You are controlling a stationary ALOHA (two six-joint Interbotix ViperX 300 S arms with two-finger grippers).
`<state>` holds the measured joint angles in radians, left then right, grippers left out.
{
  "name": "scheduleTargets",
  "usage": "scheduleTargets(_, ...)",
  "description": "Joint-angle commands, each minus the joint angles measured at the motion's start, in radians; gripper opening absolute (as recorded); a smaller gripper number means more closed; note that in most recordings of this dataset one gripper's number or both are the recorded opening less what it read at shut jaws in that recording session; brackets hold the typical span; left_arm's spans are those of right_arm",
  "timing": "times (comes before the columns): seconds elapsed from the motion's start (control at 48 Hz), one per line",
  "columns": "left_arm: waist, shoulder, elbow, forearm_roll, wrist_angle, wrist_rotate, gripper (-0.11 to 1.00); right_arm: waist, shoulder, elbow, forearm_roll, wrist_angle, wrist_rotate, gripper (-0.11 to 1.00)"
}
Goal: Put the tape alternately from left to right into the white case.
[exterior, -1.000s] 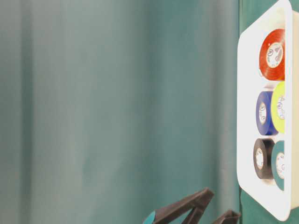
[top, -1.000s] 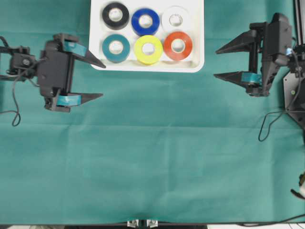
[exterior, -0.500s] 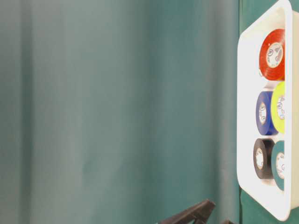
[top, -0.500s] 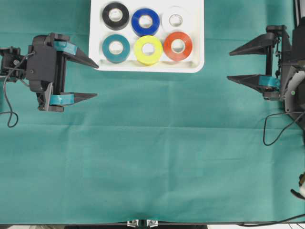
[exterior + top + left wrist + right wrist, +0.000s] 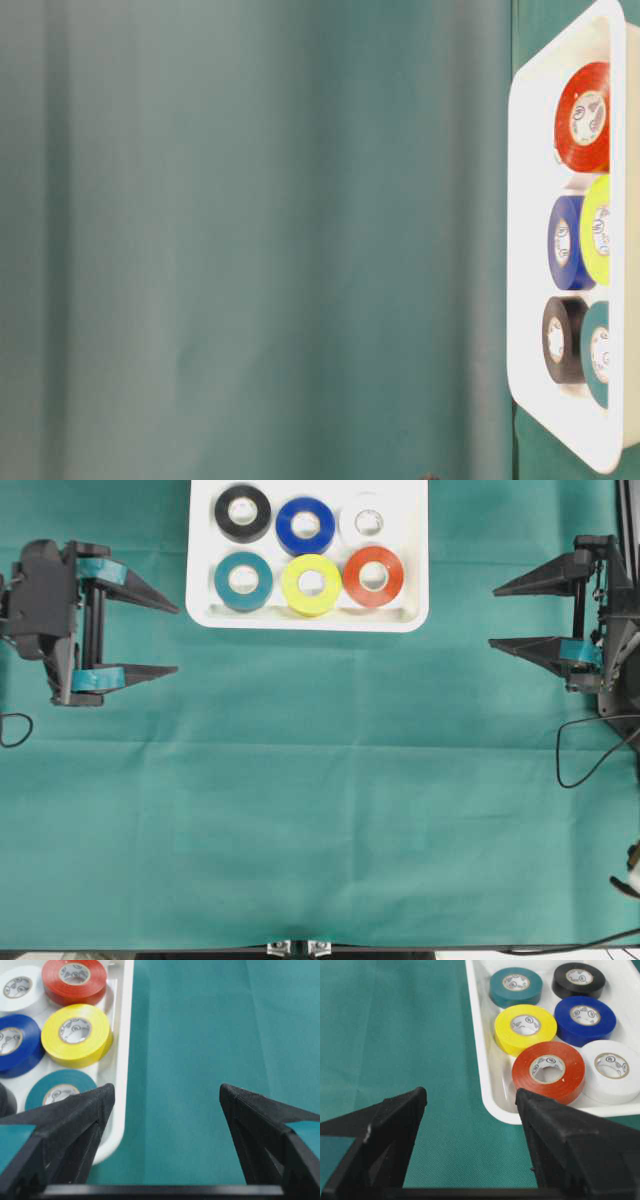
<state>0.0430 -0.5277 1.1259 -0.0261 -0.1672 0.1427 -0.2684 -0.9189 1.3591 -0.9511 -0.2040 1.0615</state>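
The white case sits at the back middle of the green cloth and holds several rolls of tape in two rows. The far row is black, blue and white. The near row is teal, yellow and red-orange. My left gripper hangs open and empty just left of the case; its wrist view shows only cloth between the fingertips. My right gripper is open and empty, off to the right of the case.
Green cloth covers the whole table. A black cable loops by the right arm's base. At the far right of the table-level view the case is seen with its rolls.
Both arms have drawn back outward, the left gripper to the left and the right gripper to the right. The left fingers have dropped out of the table-level view. Both jaws stayed open.
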Motion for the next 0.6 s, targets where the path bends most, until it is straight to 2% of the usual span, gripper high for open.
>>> scheduleTargets(0.0, 0.003, -0.032, 0.008, -0.002, -0.011, -0.005, 0.73, 0.002, 0.003, -0.011, 0.005, -0.008, 0.002, 0.78)
scheduleTargets(0.583, 0.035, -0.270, 0.150, -0.002, -0.011, -0.005, 0.73, 0.002, -0.040, 0.029, 0.006, -0.008, 0.002, 0.78)
